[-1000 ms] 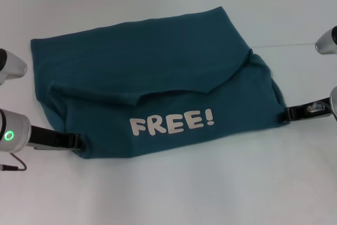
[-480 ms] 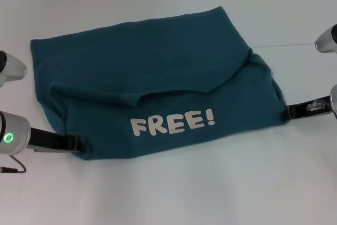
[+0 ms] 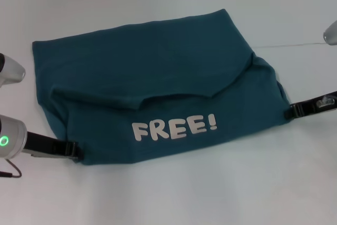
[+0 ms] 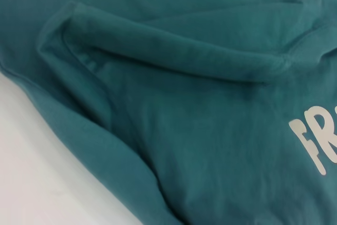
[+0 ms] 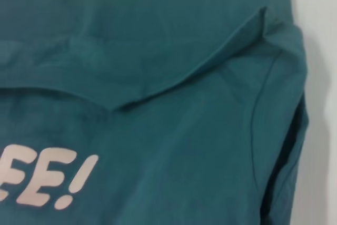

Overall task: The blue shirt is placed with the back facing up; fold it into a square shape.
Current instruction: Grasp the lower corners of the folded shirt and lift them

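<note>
My left claw (image 3: 73,149) sits at the near left corner of the blue shirt (image 3: 158,72), and my right claw (image 3: 291,111) sits at the shirt's right edge, a little farther from me. Both touch the cloth, and each is pinching fabric; the wrist views show cloth alone, no fingers.

The shirt lies between the two claws on the white bench (image 3: 210,193), folded into a rough rectangle. A flap (image 3: 174,77) from the far side lies over the middle, its edge sagging in a curve above the white lettering (image 3: 174,128), which faces up on the near panel.

I judge the step in hand to be working the two side ends. To do it well, I want each claw to hold every layer at its corner, not just the top one, so the stack travels as one. I should lift both sides evenly and keep the cloth taut between the claws, since it is soft and will droop. The puckered ridge (image 4: 174,56) just beyond my left claw and the crease beyond my right need flattening, or the square will come out lopsided.
</note>
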Available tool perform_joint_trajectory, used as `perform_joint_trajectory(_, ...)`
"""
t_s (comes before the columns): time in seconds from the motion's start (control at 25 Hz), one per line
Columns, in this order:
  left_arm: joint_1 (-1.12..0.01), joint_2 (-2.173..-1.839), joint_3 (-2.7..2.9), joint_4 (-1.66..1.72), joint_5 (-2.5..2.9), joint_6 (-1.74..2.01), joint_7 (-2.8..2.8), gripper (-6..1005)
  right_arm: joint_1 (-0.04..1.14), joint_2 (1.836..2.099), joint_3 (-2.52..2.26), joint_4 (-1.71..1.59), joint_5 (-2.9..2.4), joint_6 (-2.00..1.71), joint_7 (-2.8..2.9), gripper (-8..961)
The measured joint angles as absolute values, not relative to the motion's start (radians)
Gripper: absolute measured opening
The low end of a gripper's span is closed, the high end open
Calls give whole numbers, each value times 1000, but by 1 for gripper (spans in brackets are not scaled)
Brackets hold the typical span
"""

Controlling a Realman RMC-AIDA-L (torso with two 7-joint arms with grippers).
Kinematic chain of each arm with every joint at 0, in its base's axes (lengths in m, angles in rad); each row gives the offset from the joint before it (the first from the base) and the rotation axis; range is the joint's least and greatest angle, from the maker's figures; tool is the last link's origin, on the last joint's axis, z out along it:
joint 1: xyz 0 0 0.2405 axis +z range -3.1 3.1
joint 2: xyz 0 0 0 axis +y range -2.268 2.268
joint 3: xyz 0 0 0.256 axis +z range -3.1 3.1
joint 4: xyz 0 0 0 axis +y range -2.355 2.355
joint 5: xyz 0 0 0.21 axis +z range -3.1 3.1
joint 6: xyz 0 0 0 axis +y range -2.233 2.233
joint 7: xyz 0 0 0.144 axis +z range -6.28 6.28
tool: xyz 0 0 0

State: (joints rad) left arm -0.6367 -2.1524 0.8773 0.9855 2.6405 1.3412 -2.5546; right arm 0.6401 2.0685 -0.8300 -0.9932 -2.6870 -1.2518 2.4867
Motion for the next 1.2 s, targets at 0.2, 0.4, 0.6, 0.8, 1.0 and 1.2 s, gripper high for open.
perform_joint_trajectory(0.2,-617,-2148,876,1056,2645,1438,-2553,33,646,2061,-836,-1037,-2733,-1371,2479,31)
perform_joint_trajectory(0.4,-587,-2124,867,1127,2645,1582,-2553,32,654,2056,-838,-1069,-2772,-1525,2440,31)
perform_joint_trajectory(0.6,-565,-2106,862,1150,2650,1713,-2555,32,656,2052,-859,-1079,-2774,-1667,2400,30)
perform_joint_trajectory(0.8,-553,-2103,869,1159,2694,1834,-2525,32,653,2057,-874,-1077,-2773,-1758,2350,31)
perform_joint_trajectory(1.0,-547,-2108,874,1161,2723,1908,-2498,33,643,2061,-866,-1076,-2765,-1839,2317,31)
perform_joint_trajectory(1.2,-541,-2109,875,1165,2749,1953,-2474,33,619,2073,-867,-1076,-2763,-1940,2277,32)
